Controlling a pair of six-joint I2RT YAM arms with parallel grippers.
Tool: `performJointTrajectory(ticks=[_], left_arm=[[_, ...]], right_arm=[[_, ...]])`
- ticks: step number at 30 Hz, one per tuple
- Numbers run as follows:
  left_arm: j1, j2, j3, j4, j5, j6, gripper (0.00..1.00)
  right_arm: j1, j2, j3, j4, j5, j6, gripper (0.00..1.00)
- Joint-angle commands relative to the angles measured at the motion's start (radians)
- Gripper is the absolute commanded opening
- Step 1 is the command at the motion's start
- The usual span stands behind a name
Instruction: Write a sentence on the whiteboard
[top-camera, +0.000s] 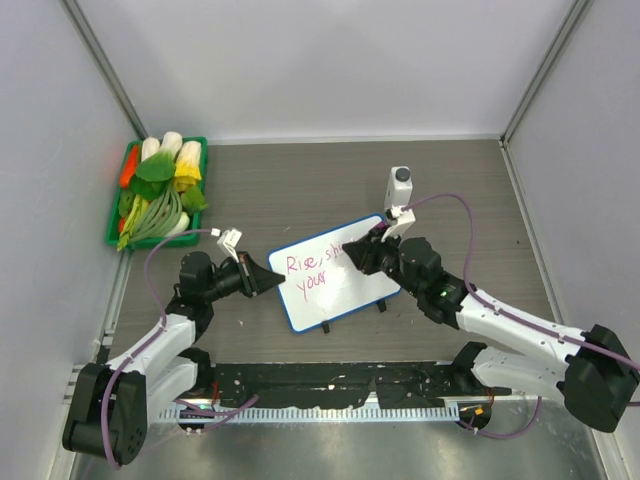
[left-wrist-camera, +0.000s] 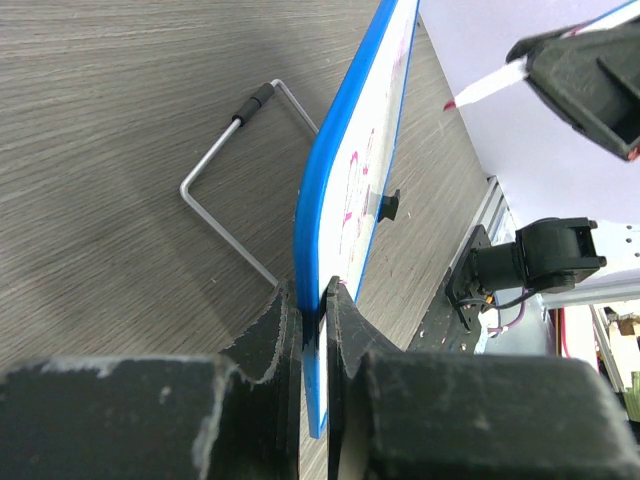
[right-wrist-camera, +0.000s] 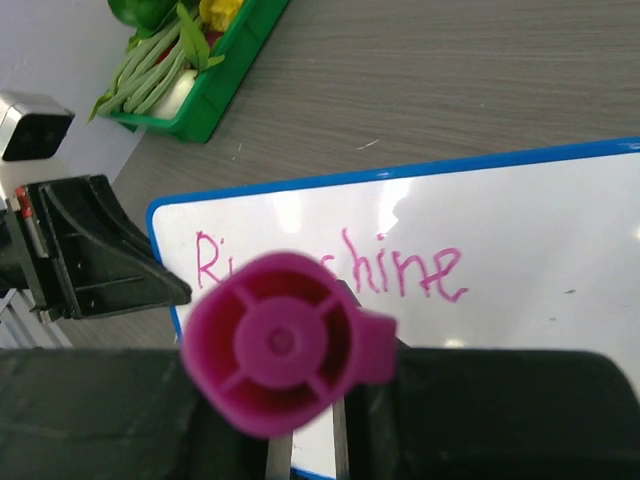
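Near a vegetable tray (right-wrist-camera: 228, 80), left gripper (left-wrist-camera: 312, 300) pinches whiteboard (top-camera: 345, 295); right gripper (top-camera: 361, 253) holds marker (right-wrist-camera: 280, 345) (sentence (right-wrist-camera: 400, 270) partly masked).

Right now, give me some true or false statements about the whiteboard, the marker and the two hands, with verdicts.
1. The left hand clamps the blue rim of the small white rectangular whiteboard. True.
2. The right hand holds a green marker. False: it holds a magenta plastic marker.
3. The board carries pink handwritten words. True.
4. The green plastic tray of vegetables sits to the right of the board. False: it sits far to the left of it.
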Motion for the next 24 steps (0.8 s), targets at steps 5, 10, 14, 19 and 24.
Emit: performJointTrajectory(ticks=[5,10,14,19,24], left_arm=[[0.008,-0.008,-0.004,0.011,-0.056,0.073,0.0],[0.008,-0.007,-0.004,0.013,-0.056,0.074,0.0],[0.008,-0.007,-0.004,0.011,-0.056,0.074,0.0],[0.008,-0.005,-0.004,0.01,-0.058,0.073,0.0],[0.008,0.004,-0.001,0.013,-0.053,0.073,0.0]], right_arm=[[-0.049,-0.128,-0.031,-0.029,-0.04,-0.016,0.02],[-0.048,-0.163,-0.077,-0.014,-0.026,-0.011,0.02],[-0.025,-0.159,-0.077,-0.026,-0.014,-0.017,0.02],[-0.009,-0.148,-0.089,-0.021,0.003,-0.024,0.02],[-0.005,-0.139,-0.072,-0.023,0.011,-0.024,0.01]])
